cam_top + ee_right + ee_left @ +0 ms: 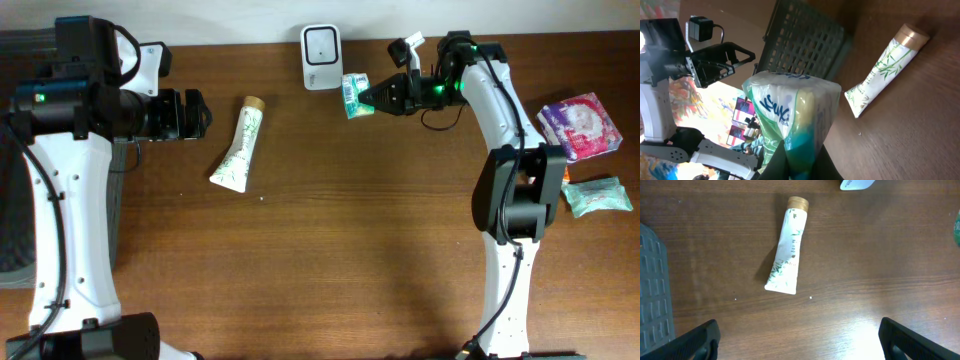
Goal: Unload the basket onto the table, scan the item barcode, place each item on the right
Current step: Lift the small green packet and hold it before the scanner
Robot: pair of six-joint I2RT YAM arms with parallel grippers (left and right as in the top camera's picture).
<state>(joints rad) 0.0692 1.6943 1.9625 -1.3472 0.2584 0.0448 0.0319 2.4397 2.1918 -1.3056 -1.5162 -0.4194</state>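
1. The right gripper (368, 97) was shut tight on a small tissue pack (353, 95), pinching one end of it. The pack was off the table (330, 250), just beside the white scanner (320, 57), on its right.
2. The left gripper (200, 113) was wide open and held nothing. It hung left of a tube (238, 146) lying flat.
3. No view showed which face carried the barcode, or whether it faced the scanner. Risk: wrong face presented, no read.
4. From overhead the pack looked off to the side of the scanner, not squarely in front. Risk: code outside the scan window.
5. The grip was on soft wrapping only, and in the wrist view the pack bulged well clear of the fingers. Risk: film slips, or the pack droops or twists when turned, and it could drop.
6. Glossy, crinkled wrap. Risk: glare or a warped code, so a failed scan.
7. Clearance to the scanner was tight. Risk: pushing closer nudges it out of place.
8. A pink pack (580, 125) and a green pack (600, 195) lay well apart on the right. I judged them no hazard.
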